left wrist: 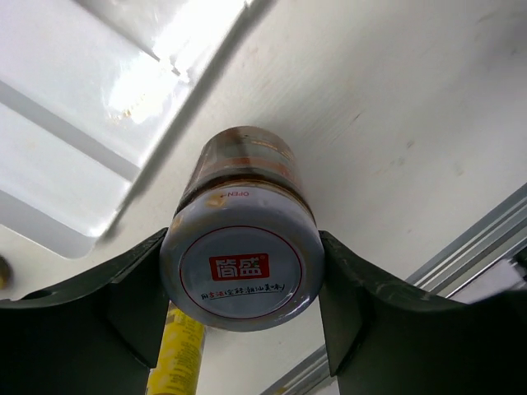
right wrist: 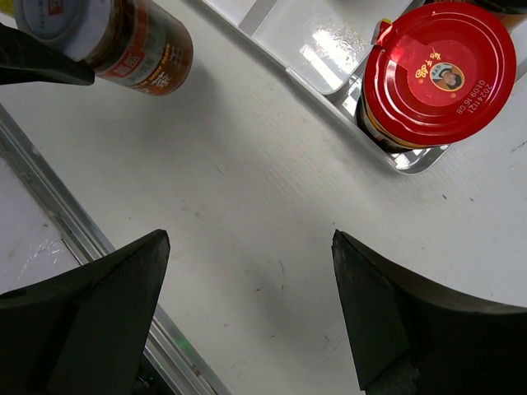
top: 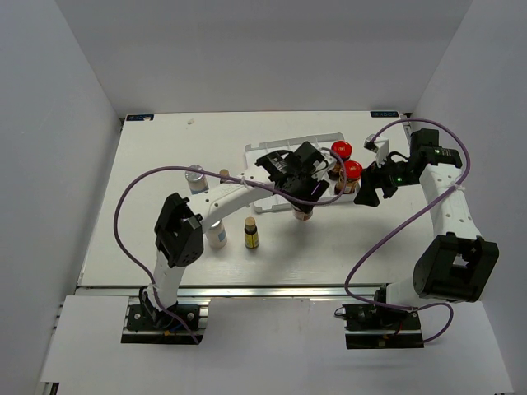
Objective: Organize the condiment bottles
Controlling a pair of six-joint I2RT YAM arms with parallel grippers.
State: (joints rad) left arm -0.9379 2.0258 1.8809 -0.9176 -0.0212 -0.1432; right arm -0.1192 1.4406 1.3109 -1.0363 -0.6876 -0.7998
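- Left arm [top: 226, 196]: white tubes with chunky black joints.
- Right arm [top: 449, 210]: the same white and black.
- A thin purple cable [top: 125, 197] loops along each arm.
- Gripper fingers [left wrist: 82, 329]: dark, smooth wedges.

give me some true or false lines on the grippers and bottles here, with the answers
1. The left gripper is closed on a silver-lidded jar. True.
2. Two red-capped bottles stand at the right end of the tray. True.
3. The right gripper is clamped on one of the red-capped bottles. False: it is open and empty, with only bare table between its fingers.
4. The amber bottle lies inside the tray. False: it stands upright on the table, outside the tray, near the left arm.
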